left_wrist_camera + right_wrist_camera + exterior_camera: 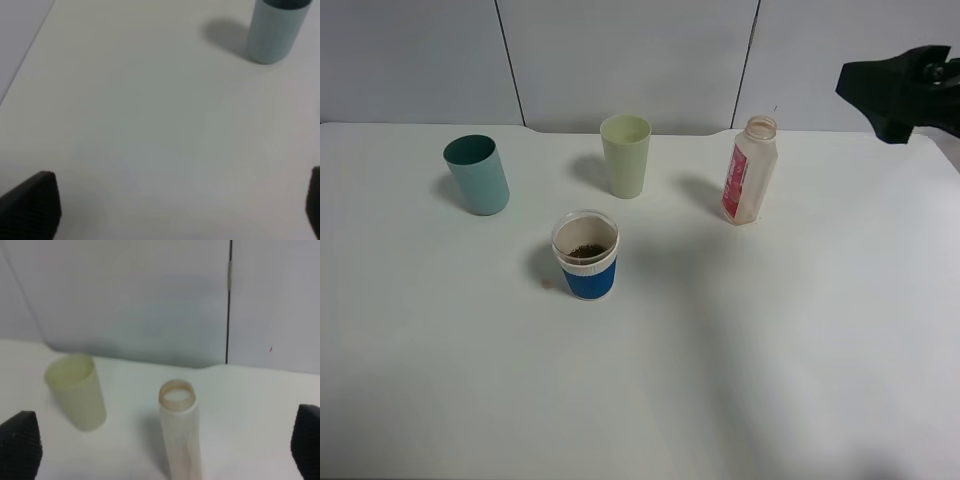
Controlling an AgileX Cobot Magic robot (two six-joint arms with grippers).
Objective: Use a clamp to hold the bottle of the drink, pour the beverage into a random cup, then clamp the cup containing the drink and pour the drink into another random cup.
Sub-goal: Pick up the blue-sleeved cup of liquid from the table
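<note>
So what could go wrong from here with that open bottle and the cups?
The bottle is tall, narrow and uncapped; if the open right gripper closes off-centre, it may topple and spill. The pale green cup stands nearby and could get knocked during the approach.

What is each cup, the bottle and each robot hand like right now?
Teal cup, upright, not held.
Pale green cup, upright, not held.
Blue-banded cup, upright, something dark at the bottom.
Bottle, upright, cap off, not held.
Left hand, open, holding nothing.
Right hand, open, holding nothing.
</note>
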